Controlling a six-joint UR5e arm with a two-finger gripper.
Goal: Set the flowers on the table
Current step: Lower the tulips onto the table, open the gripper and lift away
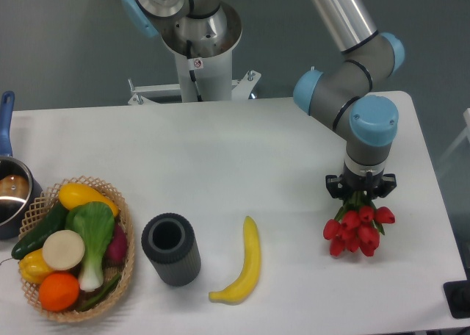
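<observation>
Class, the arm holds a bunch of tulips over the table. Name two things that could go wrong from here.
1. The gripper hides the stems of the flowers, so a loose hold could let them fall early.
2. The bunch hangs near the right edge of the table, so on release it might roll off.

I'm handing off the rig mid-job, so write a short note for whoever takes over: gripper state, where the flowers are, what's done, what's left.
Gripper: shut on the flowers, pointing down over the right side of the table.
Flowers: red buds low over the tabletop, right of the banana; whether they touch the surface cannot be told.
Done: bunch brought to the table's right side.
Left: set it down if not resting, open the gripper, pull back.
</observation>
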